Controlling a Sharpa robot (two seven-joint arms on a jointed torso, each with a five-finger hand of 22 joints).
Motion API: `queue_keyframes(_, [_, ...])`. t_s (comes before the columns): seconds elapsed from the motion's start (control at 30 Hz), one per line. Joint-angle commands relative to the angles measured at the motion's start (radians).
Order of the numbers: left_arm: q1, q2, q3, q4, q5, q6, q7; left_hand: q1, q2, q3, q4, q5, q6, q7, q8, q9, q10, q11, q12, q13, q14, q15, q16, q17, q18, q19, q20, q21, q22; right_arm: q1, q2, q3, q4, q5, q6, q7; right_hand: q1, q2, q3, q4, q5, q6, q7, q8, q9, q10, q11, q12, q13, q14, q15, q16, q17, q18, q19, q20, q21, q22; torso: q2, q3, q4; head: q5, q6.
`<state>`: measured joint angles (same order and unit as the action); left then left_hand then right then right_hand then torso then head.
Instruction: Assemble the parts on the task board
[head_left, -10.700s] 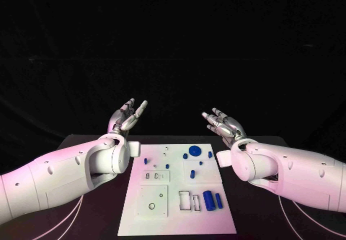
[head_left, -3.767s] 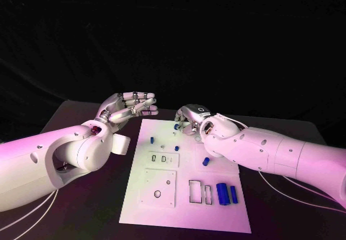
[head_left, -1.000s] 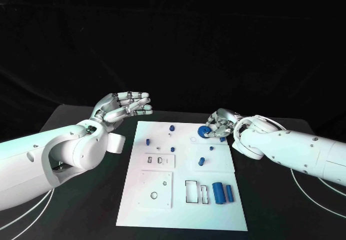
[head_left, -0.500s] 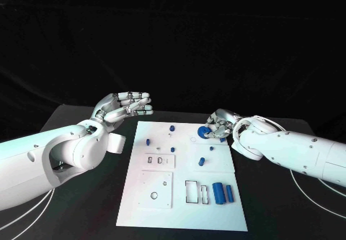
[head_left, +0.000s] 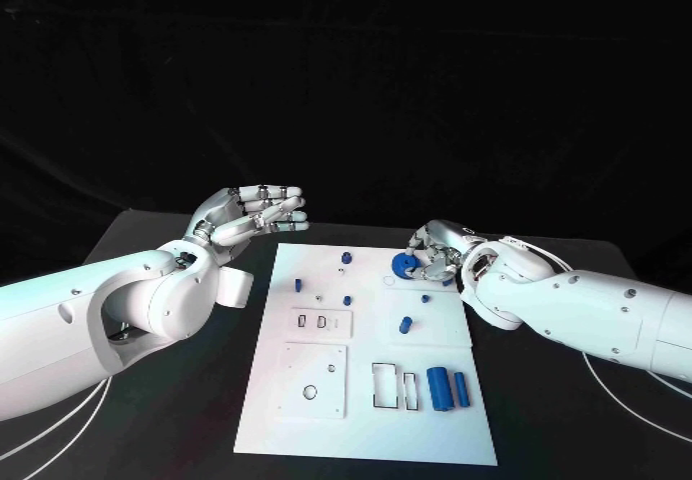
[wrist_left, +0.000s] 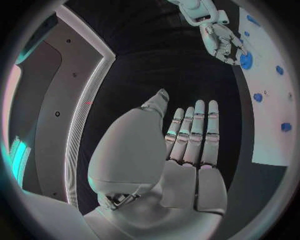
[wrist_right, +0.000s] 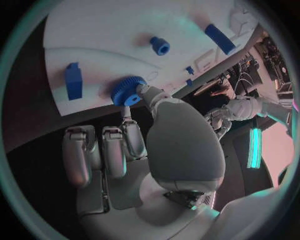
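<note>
the blue gear (head_left: 405, 265) is pinched by the right hand (head_left: 437, 252) at the task board (head_left: 368, 420)'s far edge, seemingly for seating; the left hand (head_left: 254, 214) is held open, empty, beside the board.

Head camera looks down; both wrist cameras share the task board (head_left: 368, 350).

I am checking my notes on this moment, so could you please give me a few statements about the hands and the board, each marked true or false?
1. The right hand pinches the round blue toothed gear. True.
2. The left hand holds a blue part. False: it is empty, raised beside the white task board.
3. Two long blue bars lie at the board's near right. True.
4. The gear lies off the board. False: it is over the board's far edge.
</note>
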<state>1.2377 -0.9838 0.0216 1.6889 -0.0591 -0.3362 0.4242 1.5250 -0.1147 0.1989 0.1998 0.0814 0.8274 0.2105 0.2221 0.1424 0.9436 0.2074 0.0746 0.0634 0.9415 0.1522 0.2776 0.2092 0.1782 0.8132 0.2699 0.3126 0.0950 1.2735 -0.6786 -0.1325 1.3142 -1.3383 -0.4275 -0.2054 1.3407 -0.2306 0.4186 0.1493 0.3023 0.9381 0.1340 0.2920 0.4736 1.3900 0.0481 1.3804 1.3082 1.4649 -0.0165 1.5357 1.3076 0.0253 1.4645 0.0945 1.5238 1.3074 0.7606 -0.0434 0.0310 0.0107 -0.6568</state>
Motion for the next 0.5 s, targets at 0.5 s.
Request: queue_keyframes(0.5, [0.001, 0.006, 0.001, -0.003, 0.004, 0.029, 0.005, -0.004, 0.007, 0.006, 0.001, -0.004, -0.009, 0.052, -0.006, -0.001, -0.006, 0.001, -0.005, 0.001, 0.001, 0.006, -0.005, 0.001, 0.006, 0.007, 0.0, -0.006, -0.001, 0.01, 0.07, 0.003, 0.142, -0.263, -0.13, -0.078, -0.019, 0.002, 0.014, 0.002, 0.004, 0.007, -0.007, 0.001, 0.006, 0.001, -0.003, 0.004, 0.016, 0.084, -0.006, 0.007, 0.157, -0.013, 0.076, -0.008, 0.016, 0.221, 0.0, -0.0016, 0.0009, 0.002, 0.002])
